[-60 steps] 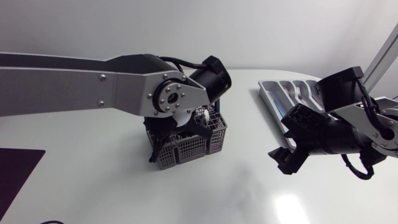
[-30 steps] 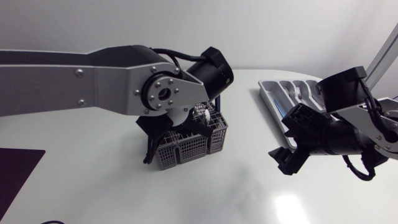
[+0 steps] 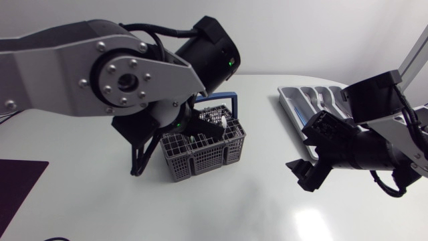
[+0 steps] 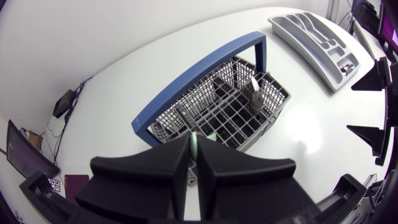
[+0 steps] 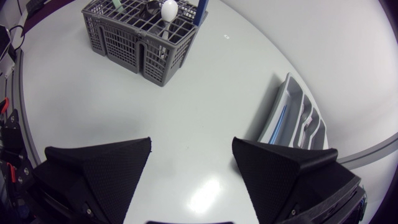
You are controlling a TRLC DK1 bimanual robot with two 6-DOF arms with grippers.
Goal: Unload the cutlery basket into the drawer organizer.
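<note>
Left tool: we are holding the left tool [image 4: 193, 152] right above the cutlery basket [image 3: 204, 152], fingers pinched together on a thin pale green handle [image 4: 195, 138] (its lower end looks to be down among the cells).
Risk: if we are pulling askew, the piece may be catching the grid and tipping the basket, or slipping free.
In the way: the blue carry handle [image 4: 205, 71] is arching over the basket; a white spoon [image 5: 169, 9] is standing inside it.
Right tool: the right tool [image 5: 191, 143] is hovering with fingers wide apart, empty, between the basket and the drawer organizer [image 3: 289, 100], so it is sitting across our carrying path.
Organizer: lying on the tabletop [image 3: 234, 207], well apart from the basket.
</note>
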